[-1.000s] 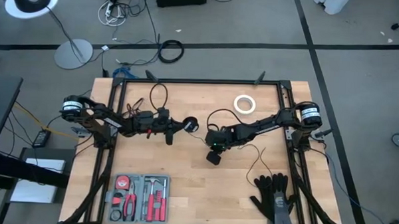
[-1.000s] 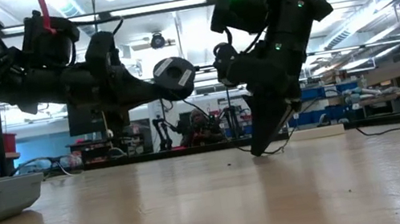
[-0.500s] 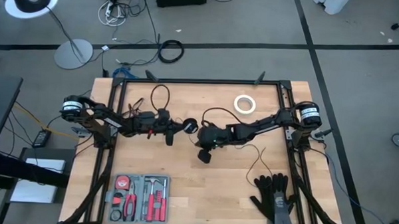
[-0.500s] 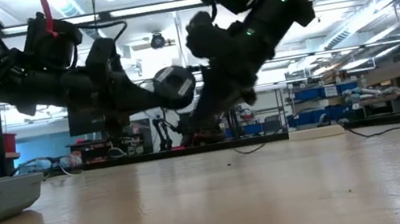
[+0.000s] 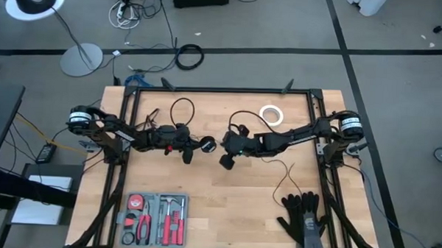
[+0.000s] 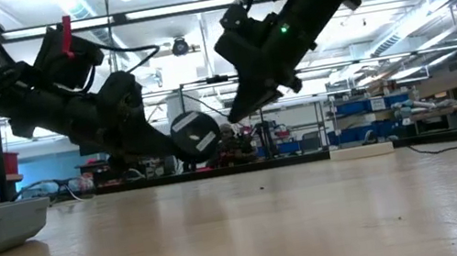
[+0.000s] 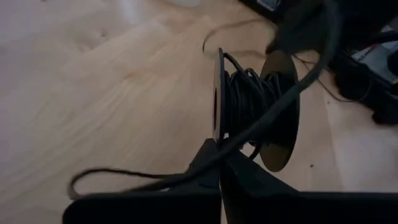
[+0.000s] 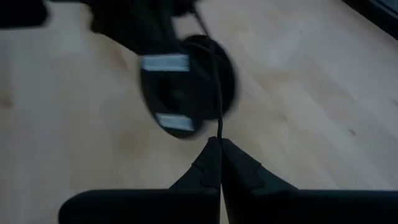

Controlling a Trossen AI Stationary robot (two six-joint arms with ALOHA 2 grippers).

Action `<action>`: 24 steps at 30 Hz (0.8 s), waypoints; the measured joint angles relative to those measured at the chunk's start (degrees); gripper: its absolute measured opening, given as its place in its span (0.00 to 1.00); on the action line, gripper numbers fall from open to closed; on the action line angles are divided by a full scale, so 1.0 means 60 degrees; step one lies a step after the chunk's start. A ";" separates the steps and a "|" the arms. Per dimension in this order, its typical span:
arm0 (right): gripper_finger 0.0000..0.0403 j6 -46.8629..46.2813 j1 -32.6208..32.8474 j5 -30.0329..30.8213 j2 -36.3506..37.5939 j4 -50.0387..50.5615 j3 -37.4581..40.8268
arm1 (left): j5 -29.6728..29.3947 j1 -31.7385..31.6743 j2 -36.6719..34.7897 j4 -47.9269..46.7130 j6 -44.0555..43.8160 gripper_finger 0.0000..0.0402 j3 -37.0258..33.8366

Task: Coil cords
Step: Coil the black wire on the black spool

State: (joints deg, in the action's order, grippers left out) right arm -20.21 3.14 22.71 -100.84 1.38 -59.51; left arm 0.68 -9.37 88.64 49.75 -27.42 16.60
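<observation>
The cord (image 7: pixel 249 99) is partly wound on a small round black spool (image 5: pixel 206 145), held off the tabletop (image 5: pixel 225 205) near the centre of the high view; the free length runs past my right gripper toward the frame's right, ending in loose slack on the wood (image 5: pixel 282 178). In the left wrist view the turns sit bunched between the spool's two flat discs. I judge the cord very light, limp and thin, apt to kink or slip off a disc edge; best pinched close to the spool and kept lightly taut. The spool looks rigid and light, best held by its edge. My left gripper (image 5: pixel 194 144) is clenched on the spool. My right gripper (image 5: pixel 225 161), just right of the spool, is clenched with the cord pinched at its tips, as the right wrist view shows (image 8: pixel 219 146). Against the frames a second ago, my right gripper has lifted from the tabletop and moved left toward the spool, and the spool sits lower in the low view.
</observation>
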 joint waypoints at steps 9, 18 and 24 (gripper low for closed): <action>0.00 -0.1753 -0.0036 0.0056 0.0159 0.2385 -0.0004 | 0.0526 0.0000 0.0000 0.0093 0.0242 0.00 0.0000; 0.00 -0.2452 0.0087 -0.1514 0.0114 0.3425 -0.0004 | 0.0673 -0.0077 0.0000 0.0603 0.0284 0.00 0.0004; 0.00 -0.2848 0.0429 -0.1575 0.0110 0.5018 -0.0004 | 0.0762 -0.0268 -0.0001 0.0929 0.0236 0.00 0.0004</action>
State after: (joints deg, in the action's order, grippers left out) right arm -37.29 5.71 13.26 -100.18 31.48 -59.53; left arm 5.25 -10.97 88.63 55.32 -26.01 16.62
